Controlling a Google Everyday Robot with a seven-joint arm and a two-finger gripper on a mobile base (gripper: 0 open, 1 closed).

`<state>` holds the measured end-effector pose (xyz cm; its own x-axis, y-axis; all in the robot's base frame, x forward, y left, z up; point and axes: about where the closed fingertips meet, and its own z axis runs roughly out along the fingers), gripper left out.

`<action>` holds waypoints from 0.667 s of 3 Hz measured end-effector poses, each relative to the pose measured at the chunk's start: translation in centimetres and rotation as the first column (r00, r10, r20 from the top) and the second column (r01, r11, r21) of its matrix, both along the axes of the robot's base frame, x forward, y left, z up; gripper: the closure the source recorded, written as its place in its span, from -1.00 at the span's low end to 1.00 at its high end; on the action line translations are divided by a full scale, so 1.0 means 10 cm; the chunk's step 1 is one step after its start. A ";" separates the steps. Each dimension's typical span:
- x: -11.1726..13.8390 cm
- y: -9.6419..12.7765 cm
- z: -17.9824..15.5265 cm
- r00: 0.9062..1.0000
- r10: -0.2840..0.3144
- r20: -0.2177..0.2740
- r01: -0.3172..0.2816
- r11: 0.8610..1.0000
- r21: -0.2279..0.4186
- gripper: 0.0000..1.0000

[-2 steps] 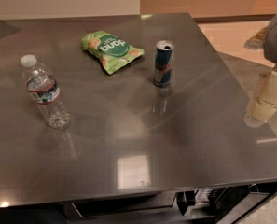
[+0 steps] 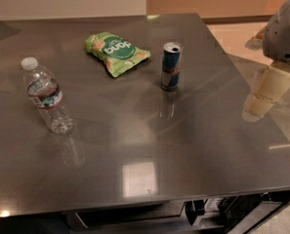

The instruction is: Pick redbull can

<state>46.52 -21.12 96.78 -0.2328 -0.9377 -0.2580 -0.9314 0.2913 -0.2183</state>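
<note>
The redbull can [image 2: 171, 66] stands upright on the grey metal table [image 2: 149, 145], right of centre toward the back; it is blue and silver with a silver top. My gripper [image 2: 259, 103] hangs at the right edge of the view on a white arm [image 2: 285, 33], over the table's right edge. It is well to the right of the can, a little nearer the front, and touches nothing.
A green snack bag [image 2: 116, 51] lies flat just left of the can. A clear water bottle [image 2: 47, 96] with a white cap stands at the left. The table's right edge runs under my gripper, with pale floor [image 2: 232, 35] beyond it.
My gripper has shifted slightly to the left, toward the table. The can, bag and bottle have not moved.
</note>
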 end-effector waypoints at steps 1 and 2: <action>0.41 0.11 -0.14 1.000 -0.007 -0.002 0.007 0.997 0.073 -1.00; 0.76 0.22 -0.27 1.000 -0.012 0.009 0.011 0.992 0.129 -1.00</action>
<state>54.09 -18.92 94.05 -0.2405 -0.8936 -0.3791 -0.9259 0.3284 -0.1869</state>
